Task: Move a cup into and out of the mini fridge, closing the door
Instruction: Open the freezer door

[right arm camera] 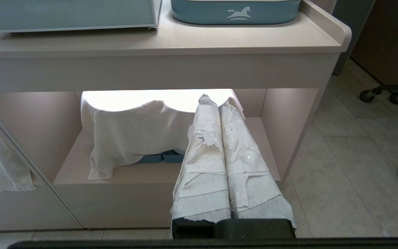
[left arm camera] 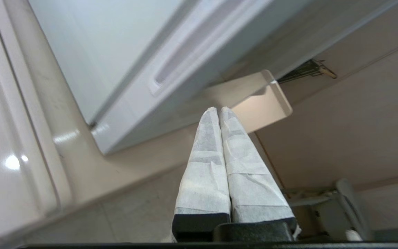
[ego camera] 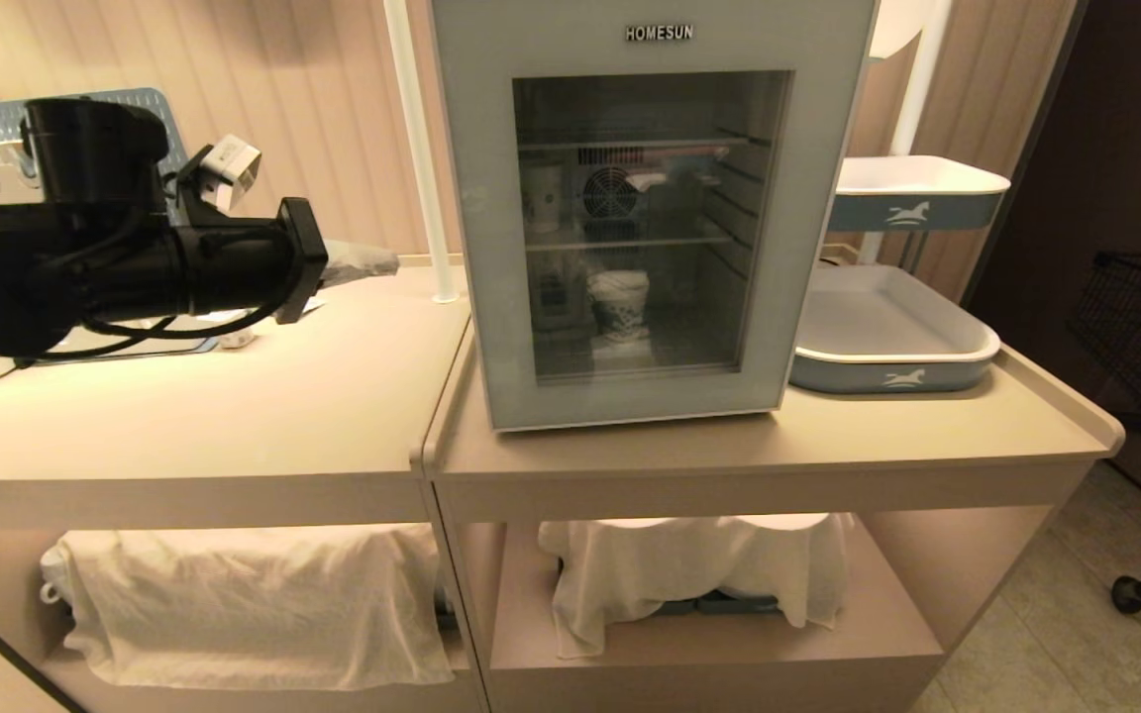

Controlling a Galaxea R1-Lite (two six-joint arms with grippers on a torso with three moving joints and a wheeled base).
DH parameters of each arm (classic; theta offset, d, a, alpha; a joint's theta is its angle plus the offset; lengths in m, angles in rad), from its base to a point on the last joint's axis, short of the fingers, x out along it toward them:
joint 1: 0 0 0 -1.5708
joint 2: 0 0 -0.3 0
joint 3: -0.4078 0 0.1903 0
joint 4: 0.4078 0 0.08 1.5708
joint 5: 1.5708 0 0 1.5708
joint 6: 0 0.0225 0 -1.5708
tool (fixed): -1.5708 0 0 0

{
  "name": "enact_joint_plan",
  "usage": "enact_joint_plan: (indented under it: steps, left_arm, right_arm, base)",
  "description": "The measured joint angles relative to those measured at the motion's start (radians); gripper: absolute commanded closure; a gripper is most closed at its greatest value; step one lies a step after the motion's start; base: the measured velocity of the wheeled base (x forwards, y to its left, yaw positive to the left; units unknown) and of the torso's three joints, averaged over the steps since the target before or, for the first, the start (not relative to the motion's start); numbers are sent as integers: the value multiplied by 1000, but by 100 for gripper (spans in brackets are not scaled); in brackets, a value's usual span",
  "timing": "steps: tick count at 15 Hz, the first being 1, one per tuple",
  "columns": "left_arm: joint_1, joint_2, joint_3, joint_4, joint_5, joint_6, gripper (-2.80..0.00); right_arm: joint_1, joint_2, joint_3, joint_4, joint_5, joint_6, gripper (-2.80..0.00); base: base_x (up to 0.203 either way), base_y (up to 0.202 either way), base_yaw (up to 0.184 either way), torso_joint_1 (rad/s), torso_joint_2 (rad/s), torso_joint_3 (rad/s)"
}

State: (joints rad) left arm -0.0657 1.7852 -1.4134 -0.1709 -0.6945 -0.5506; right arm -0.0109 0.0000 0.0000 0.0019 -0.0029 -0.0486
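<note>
White fabric wrapping is seen on the fingers (left arm camera: 206, 162) of the left hand (left arm camera: 218, 111), which are pressed together with nothing between them. In the head view the left hand (ego camera: 363, 262) is held level above the left tabletop (ego camera: 234, 396), its tips directed toward the mini fridge (ego camera: 650, 208), which stands just beyond them on the neighbouring tabletop (ego camera: 927, 426). In the left wrist view the fridge's white side wall and door edge are seen ahead of the fingertips, apart from them.

The door (ego camera: 491, 248) is shut, its dark glass window facing the camera and "HOMESUN" lettering at its top. Through the glass a cup (ego camera: 620, 302) with a printed pattern is made out on the fridge floor, below the lower wire shelf; it is well apart from the left hand and behind the closed door. Other items on the shelves are too dim to identify.

The right hand (right arm camera: 212, 100) is observed only in its own wrist view, low in front of the cabinet; its wrapped fingers are closed on each other and empty. Ahead of it a white cloth (right arm camera: 133, 131) is draped over items on the lower shelf. Beyond the fridge from the left hand, a blue tray (ego camera: 892, 347) rests on the tabletop.
</note>
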Motion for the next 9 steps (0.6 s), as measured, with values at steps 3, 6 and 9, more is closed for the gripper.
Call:
enact_joint_plan:
  steps: [3,6,9]
  left_arm:
    - [0,63,-25,-69,5,36,0]
    - [0,101,-32,-92,4,69,0]
    - [0,141,-35,-94,1,159,0]
  right_arm:
    - [0,0,0,0,0,-1,0]
    - [0,0,0,0,0,0,0]
    - [0,0,0,0,0,0,0]
  base:
    - [0,0,0,0,0,0]
    - [0,0,0,0,0,0]
    - [0,0,0,0,0,0]
